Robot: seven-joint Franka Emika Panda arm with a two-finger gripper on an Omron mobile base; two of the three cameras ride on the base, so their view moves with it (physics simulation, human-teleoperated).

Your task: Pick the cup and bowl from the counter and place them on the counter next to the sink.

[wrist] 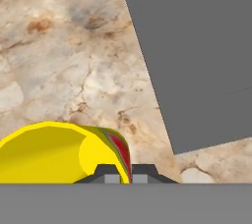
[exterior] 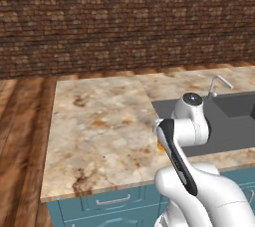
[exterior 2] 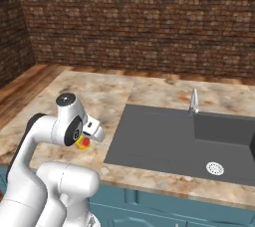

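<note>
Yellow cup (wrist: 59,152) x1, lower left, rim pinched between gripper (wrist: 123,173) fingertips | sink (exterior 2: 174,141) x1, faucet (exterior 2: 193,102) x1 | tan marbled counter (exterior: 99,131) | brick wall (exterior: 124,17), wooden floor (exterior: 22,121)

No text, label, brand, number or sign can be read anywhere in these views. The counter (exterior: 99,121) beside the sink (exterior 2: 169,141) bears only marbled veining, and the cup (wrist: 59,152) just beside the sink's edge shows red splotches on yellow, no lettering.
</note>
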